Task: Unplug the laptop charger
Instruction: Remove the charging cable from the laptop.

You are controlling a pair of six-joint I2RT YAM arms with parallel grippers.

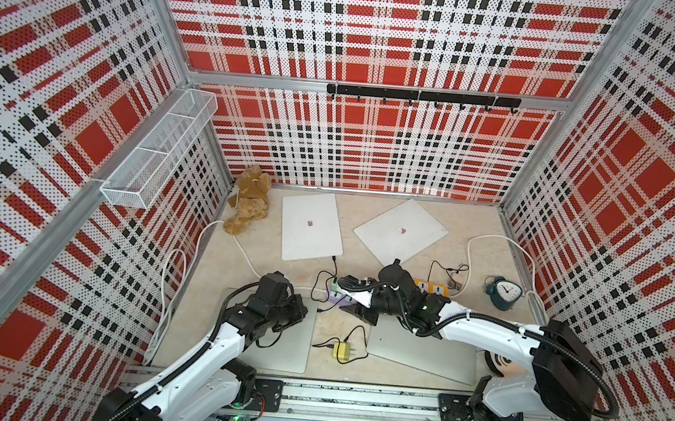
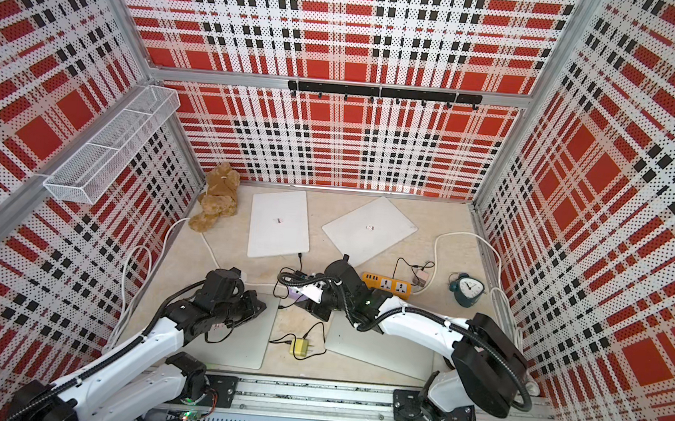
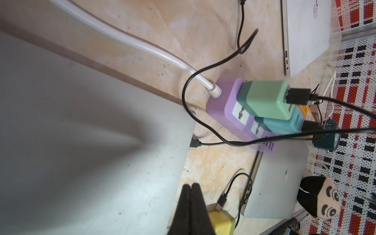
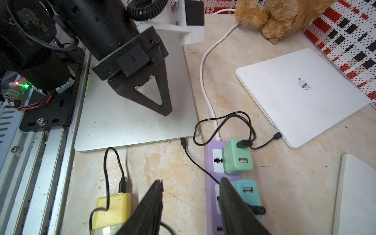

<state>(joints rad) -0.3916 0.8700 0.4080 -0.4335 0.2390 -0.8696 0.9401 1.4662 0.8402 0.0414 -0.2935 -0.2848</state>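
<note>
The right gripper (image 4: pixel 191 181), jaws apart and empty, is hovering at the blue charger (image 4: pixel 249 195) sitting plugged in the purple strip (image 4: pixel 209 154), so unplugging looks undone, the left gripper (image 4: pixel 166 112) pressed together.

Open counter (image 4: pixel 173 162) between silver laptop (image 4: pixel 132 126) and purple strip (image 4: pixel 211 173). Crossed by a black cable (image 4: pixel 200 163); yellow charger (image 4: pixel 112 213) nearby, teal charger (image 4: pixel 250 195) just beside green charger (image 4: pixel 237 157)

Top views look steeply down; both close wrist views share the purple strip (image 3: pixel 219 101) (image 4: pixel 208 162).
</note>
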